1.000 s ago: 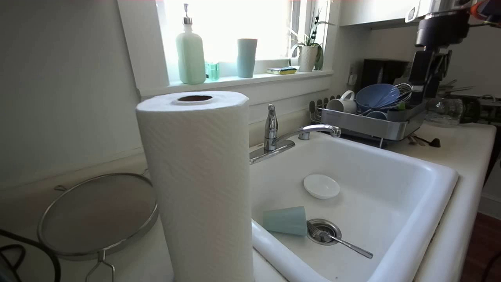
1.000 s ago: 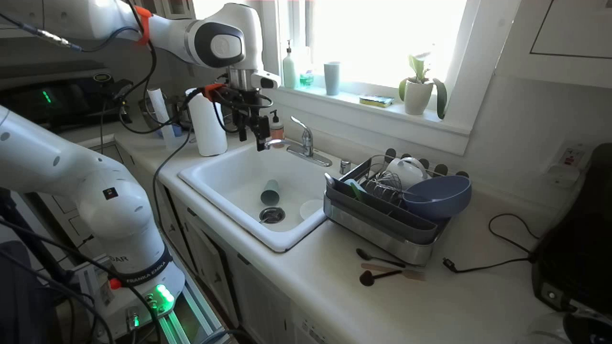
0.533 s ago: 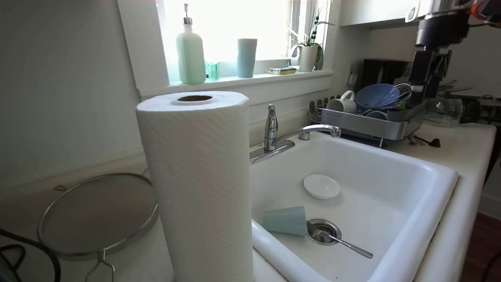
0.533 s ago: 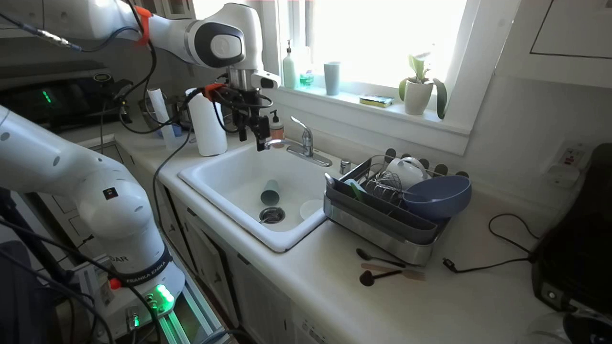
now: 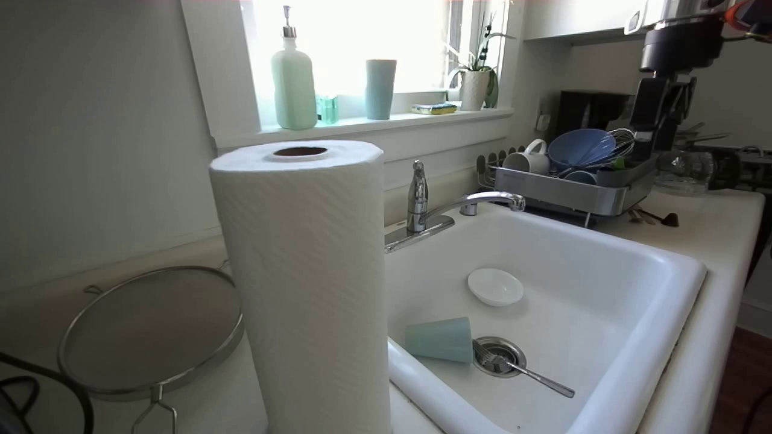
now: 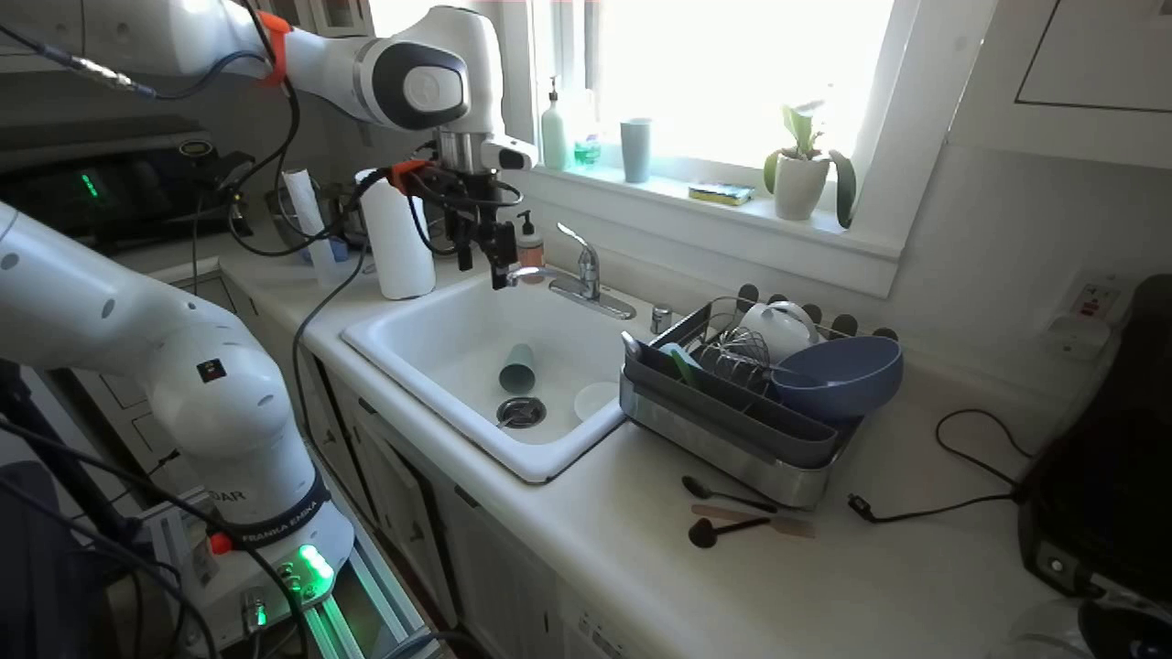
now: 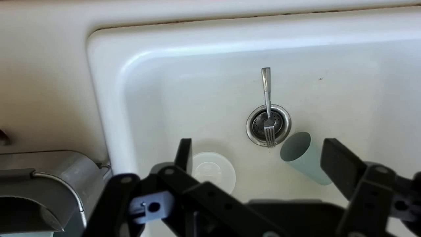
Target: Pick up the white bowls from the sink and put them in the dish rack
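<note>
White bowl (image 7: 213, 171): small, round, shallow. Lies on the floor of the sink (image 5: 675, 265), toward the end nearest the dish rack (image 6: 723, 448). Apart from it, a fork (image 7: 268, 107) lies across the drain (image 7: 259, 125), tines reaching the metal ring. Just beside the drain, a teal cup (image 7: 307, 161) rests on its side, mouth toward the fork.

Gripper (image 7: 257, 154) hangs over the basin, well above the white bowl, pointing down. Jaws spread wide, the two fingers far apart. From the wrist, one finger cuts across the white bowl's edge and the other hides part of the teal cup. In an exterior view a fingertip lines up with the spout of the chrome faucet (image 5: 416, 205); whether they touch, cannot tell.

Dish rack stands on the counter (image 6: 641, 549) beside the sink. In it: white mug (image 6: 778, 331), blue bowl (image 6: 838, 384) tilted, wire whisk (image 6: 740, 357). Before it, on the counter: black spoon (image 6: 732, 498), wooden utensil (image 6: 797, 527), dark scoop (image 6: 704, 533).

At the sink's opposite end, a paper towel roll (image 5: 301, 283) stands upright; near it, a round mesh screen (image 5: 157, 328). Along the window sill (image 5: 350, 125): pale green pump bottle (image 5: 294, 87), grey-blue tumbler (image 5: 380, 89), potted plant (image 5: 474, 90).
</note>
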`<state>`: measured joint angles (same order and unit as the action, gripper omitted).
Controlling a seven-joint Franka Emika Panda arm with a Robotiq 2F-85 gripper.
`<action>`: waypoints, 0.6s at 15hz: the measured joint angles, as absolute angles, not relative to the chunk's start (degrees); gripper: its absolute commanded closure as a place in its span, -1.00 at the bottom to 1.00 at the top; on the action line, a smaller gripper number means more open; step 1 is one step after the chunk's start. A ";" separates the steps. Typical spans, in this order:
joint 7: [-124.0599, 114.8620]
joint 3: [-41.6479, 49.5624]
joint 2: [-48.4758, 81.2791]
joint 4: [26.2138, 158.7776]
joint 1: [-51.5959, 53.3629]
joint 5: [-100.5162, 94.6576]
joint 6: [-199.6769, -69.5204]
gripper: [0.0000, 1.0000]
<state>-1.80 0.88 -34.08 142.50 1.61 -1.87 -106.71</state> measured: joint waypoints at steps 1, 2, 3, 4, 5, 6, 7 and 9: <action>-1.80 0.85 -34.02 142.50 1.61 -1.92 -107.00 -1.00; -1.80 0.76 -33.75 142.50 1.60 -2.23 -107.93 -1.00; -1.81 0.67 -33.10 142.52 1.59 -2.79 -109.45 -1.00; -1.80 0.62 -32.05 142.54 1.59 -3.31 -111.38 -1.00; -1.78 0.58 -30.53 142.59 1.59 -3.87 -113.83 -1.00; -1.78 0.54 -28.69 142.68 1.59 -4.47 -116.55 -1.00; -1.61 0.46 -26.65 142.78 1.59 -5.03 -119.40 -1.00; -1.05 0.18 -22.07 143.04 1.59 -6.52 -125.51 -1.00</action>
<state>-1.05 0.18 -22.07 143.04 1.59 -6.52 -125.51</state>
